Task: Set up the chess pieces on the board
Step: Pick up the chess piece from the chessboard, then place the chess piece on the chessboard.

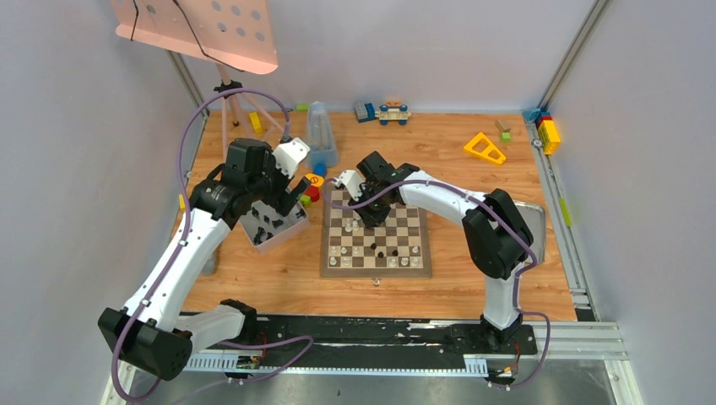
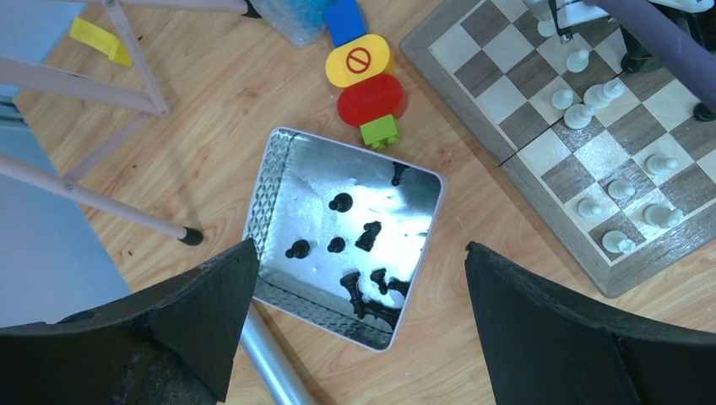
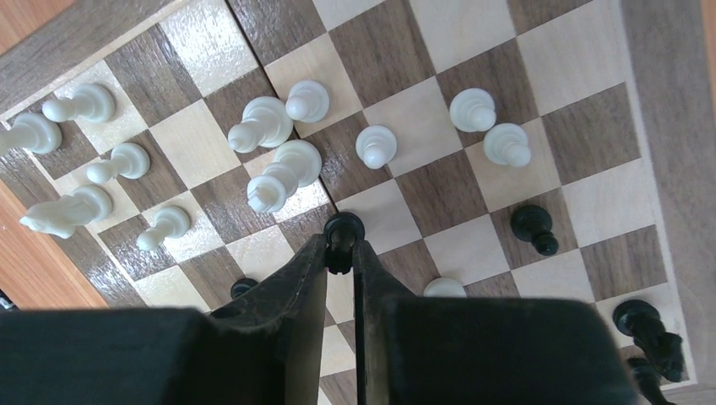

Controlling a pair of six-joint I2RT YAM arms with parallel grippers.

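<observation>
Right gripper is clamped on a black pawn, held upright with its head toward the wrist and its base toward the board. Board lies mid-table, square to the table edges, with white pieces mostly along its front side. Left gripper hangs wide apart above a tray of black pieces near the left edge.
</observation>
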